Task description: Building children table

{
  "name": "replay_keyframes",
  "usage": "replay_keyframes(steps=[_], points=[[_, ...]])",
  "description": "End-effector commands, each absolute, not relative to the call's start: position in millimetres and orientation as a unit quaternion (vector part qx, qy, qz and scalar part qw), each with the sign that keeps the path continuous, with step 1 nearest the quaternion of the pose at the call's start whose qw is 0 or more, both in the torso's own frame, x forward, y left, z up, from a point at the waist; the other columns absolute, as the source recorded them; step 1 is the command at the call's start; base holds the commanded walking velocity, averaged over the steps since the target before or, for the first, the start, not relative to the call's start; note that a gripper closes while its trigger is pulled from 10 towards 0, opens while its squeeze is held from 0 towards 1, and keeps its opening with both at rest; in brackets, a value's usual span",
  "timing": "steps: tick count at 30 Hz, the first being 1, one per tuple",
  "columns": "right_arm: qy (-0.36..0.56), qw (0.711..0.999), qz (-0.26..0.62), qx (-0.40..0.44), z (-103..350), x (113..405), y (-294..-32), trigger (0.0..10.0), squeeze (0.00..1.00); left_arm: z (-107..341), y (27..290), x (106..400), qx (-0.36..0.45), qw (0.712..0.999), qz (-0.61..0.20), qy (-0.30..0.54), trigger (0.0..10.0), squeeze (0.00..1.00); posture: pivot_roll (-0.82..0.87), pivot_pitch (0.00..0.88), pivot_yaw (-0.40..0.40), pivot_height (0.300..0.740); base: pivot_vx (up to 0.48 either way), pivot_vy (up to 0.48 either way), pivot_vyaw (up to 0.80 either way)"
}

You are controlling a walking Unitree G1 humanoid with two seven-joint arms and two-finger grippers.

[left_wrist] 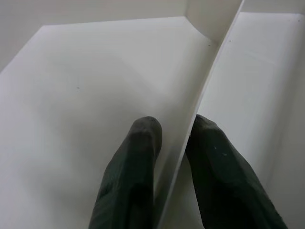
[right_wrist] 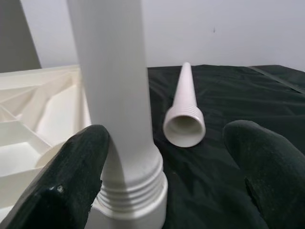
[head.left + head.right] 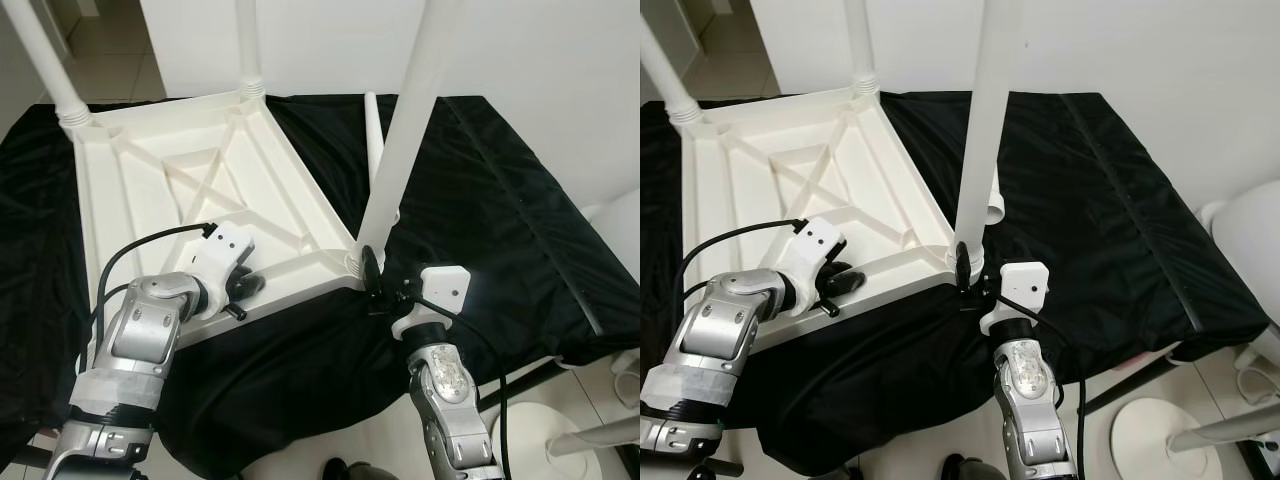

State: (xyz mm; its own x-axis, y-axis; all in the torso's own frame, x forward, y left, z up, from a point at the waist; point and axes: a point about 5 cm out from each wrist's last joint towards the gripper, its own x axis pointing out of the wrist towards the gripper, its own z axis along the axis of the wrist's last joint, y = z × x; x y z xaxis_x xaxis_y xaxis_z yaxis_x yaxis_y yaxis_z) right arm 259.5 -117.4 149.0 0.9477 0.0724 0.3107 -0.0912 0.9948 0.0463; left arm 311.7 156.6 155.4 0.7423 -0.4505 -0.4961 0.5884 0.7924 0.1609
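The white plastic children's table lies upside down on a black cloth. Two legs stand at its far corners. A third leg stands in the near right corner socket, its threaded base seated there. A loose fourth leg lies on the cloth just behind it. My left gripper is at the table's near edge, its fingers shut on a thin white rib. My right gripper is open around the standing leg's base, one finger touching it, the other well apart.
The cloth-covered surface ends just in front of me, with tiled floor below. A round white base stands on the floor at lower right, and a white rounded object sits at the right edge. A white wall rises behind the surface.
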Motion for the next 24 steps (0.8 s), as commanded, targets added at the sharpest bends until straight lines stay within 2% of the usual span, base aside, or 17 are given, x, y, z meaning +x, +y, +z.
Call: replay_keyframes(steps=[1, 13, 17, 24], points=[[-0.148, 0.988, 0.028, 0.03, 143.6, 257.3, -122.4, 10.0, 0.0, 147.5, 203.2, 310.1, 0.196, 0.94, -0.101, 0.261, 0.0, 0.0, 0.09, 0.135, -0.008, 0.74, 0.0, 0.0, 0.0], [-0.145, 0.989, 0.027, 0.023, 142.2, 255.2, -127.2, 10.0, 0.0, 144.9, 229.0, 294.5, 0.175, 0.944, -0.02, 0.279, 0.0, 0.0, 0.09, 0.164, -0.02, 0.74, 0.0, 0.0, 0.0], [-0.144, 0.989, 0.028, 0.02, 142.6, 256.1, -129.3, 10.0, 0.0, 141.3, 240.0, 284.8, 0.152, 0.944, 0.028, 0.29, 0.0, 0.0, 0.09, 0.167, -0.022, 0.74, 0.0, 0.0, 0.0], [-0.142, 0.989, 0.03, 0.015, 142.2, 256.3, -131.6, 10.0, 0.0, 136.8, 235.2, 278.9, 0.14, 0.944, 0.02, 0.298, 0.0, 0.0, 0.09, 0.171, -0.029, 0.74, 0.0, 0.0, 0.0]])
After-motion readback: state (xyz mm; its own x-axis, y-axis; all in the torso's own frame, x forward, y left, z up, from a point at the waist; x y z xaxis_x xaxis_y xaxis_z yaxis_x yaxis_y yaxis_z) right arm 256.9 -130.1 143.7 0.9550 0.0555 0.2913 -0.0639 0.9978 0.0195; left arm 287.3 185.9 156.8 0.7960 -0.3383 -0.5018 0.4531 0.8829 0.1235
